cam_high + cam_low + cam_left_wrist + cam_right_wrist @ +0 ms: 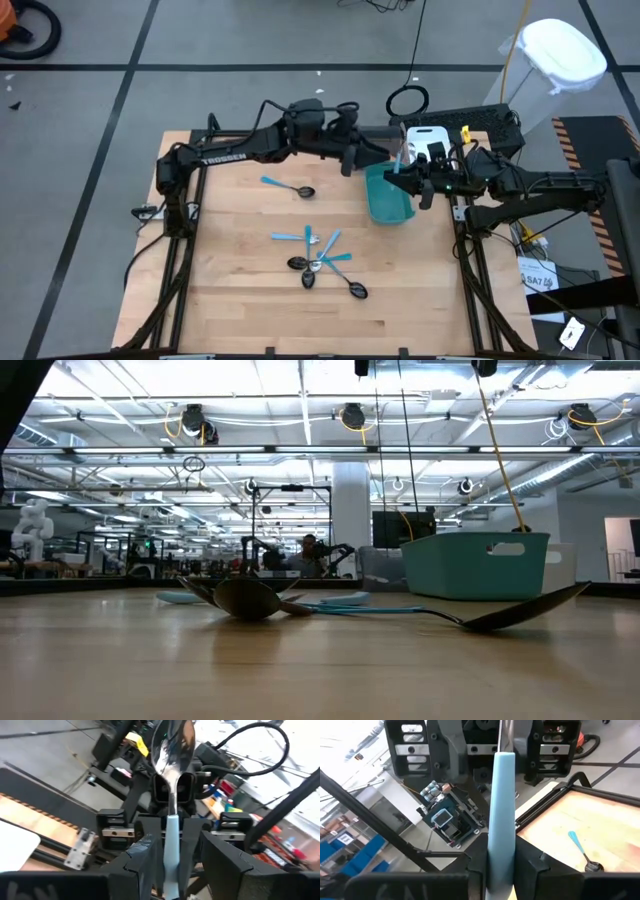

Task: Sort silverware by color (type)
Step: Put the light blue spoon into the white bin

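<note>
Silverware spoon point(502, 815) | right gripper point(501, 870) clamps blue handle | left gripper point(172, 852) jaws released | risk: slip, missing teal bin point(388, 196)

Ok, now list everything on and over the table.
lone spoon: one, light-blue handle and dark head, on the wood towards the far left
spoon pile: about five, light-blue handles with dark or silver heads, overlapping mid-table; exact count unclear
held spoon: one, light-blue handle and silver head, raised between the two grippers by the teal bin
teal bin: one, teal, far right part of the table
white bin: one, white, behind the teal bin at the far edge
table: one, light wood
left gripper: dark, far centre, fingers apart either side of the held spoon
right gripper: dark, over the teal bin, clamped on the held spoon's handle
</note>
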`<state>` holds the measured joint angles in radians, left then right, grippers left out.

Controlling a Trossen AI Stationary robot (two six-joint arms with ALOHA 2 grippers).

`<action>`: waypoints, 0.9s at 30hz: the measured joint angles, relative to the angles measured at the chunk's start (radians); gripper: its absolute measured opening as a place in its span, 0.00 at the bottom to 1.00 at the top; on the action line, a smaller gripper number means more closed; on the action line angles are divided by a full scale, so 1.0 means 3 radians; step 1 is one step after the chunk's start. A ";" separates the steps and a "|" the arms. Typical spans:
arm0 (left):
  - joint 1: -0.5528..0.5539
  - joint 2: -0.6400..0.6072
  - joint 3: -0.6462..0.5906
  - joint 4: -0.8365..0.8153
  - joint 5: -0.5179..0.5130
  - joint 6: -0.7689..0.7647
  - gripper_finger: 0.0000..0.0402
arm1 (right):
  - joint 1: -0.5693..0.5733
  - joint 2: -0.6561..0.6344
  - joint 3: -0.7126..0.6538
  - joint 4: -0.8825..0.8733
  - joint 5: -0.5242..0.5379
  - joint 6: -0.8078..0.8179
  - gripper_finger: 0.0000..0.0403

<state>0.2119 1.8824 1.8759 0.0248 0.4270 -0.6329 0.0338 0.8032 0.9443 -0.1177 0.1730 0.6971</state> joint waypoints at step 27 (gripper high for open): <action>-0.0076 0.0000 0.0000 0.0411 0.0620 0.0053 0.59 | 0.0004 0.0228 0.0000 0.0304 -0.0089 0.0056 0.13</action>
<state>0.1892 1.8824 1.8759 0.1480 0.6130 -0.6172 0.0349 0.8715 0.9443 -0.0265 0.1464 0.7141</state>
